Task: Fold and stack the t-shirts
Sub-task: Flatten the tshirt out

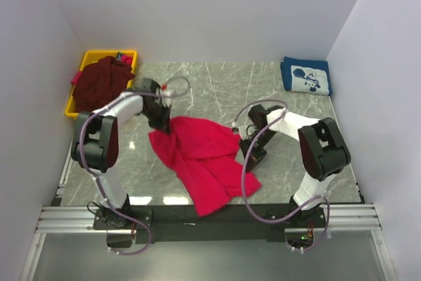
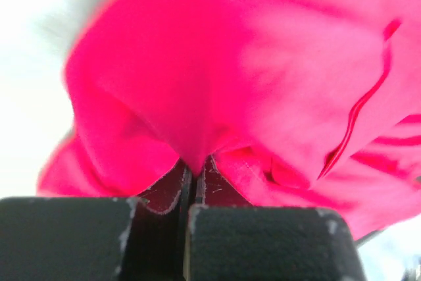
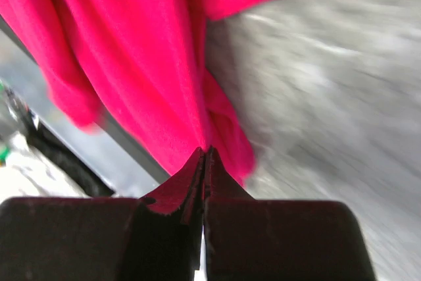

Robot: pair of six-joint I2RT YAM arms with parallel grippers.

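Yellow bin point(image 1: 92, 52) w/ 1 maroon tee point(image 1: 99, 83) heaped inside.

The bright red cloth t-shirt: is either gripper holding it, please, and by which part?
Both hold the bright red cloth t-shirt: the left gripper pinches a bunched fold at its far-left edge, the right gripper its right edge.

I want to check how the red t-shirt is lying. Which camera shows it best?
The top external view: the whole red t-shirt shows, crumpled between both arms. The wrist views show only close, blurred folds pinched in the left gripper and the right gripper.
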